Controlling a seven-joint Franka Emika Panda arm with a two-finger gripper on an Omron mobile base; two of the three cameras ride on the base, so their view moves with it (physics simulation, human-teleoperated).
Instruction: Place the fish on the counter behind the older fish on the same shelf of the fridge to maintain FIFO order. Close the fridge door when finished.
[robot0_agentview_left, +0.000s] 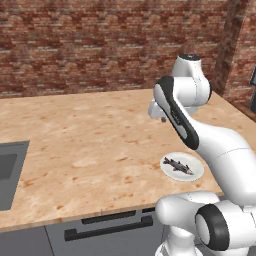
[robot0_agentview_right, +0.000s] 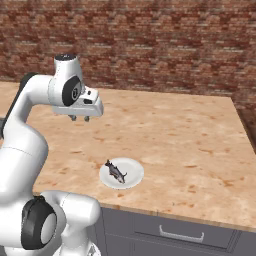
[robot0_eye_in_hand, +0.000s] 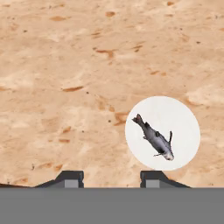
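the table (robot0_agentview_left: 90, 145) is a broad light tan wood-grain top that runs back to a red brick wall (robot0_agentview_left: 100, 45). grey drawer fronts (robot0_agentview_left: 107, 227) with dark bar handles sit under its front edge. a grey sink basin (robot0_agentview_left: 7, 172) is set into its left side. near the front edge a small round white plate (robot0_agentview_right: 134, 176) lies flat on the wood, and a slender dark grey fish (robot0_eye_in_hand: 155, 140) lies on the plate.
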